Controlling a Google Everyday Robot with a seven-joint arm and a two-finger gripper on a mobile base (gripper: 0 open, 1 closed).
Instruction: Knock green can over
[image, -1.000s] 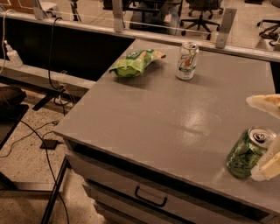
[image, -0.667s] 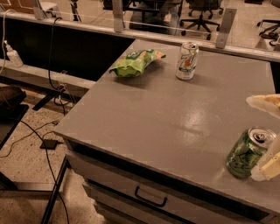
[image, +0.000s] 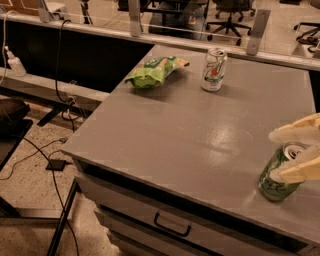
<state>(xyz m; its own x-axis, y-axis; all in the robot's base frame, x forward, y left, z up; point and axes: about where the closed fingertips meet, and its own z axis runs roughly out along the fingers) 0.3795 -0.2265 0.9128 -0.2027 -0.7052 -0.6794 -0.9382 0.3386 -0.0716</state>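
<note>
Your pincer sits at the near right edge of the table, its two pale fingers spread apart with the top of the green can between them. The can stands upright. Farther back you see a light green snack bag and a white can, well apart from the pincer.

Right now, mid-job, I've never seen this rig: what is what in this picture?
One camera looks down across a grey table; its mounting isn't known. The pale two-finger gripper on the robot's right arm shows at the right edge, fingers apart either side of the top of the green can. That can stands upright near the front right corner, not lifted. At the back stand a white can and, left of it, a light green snack bag lying flat.
</note>
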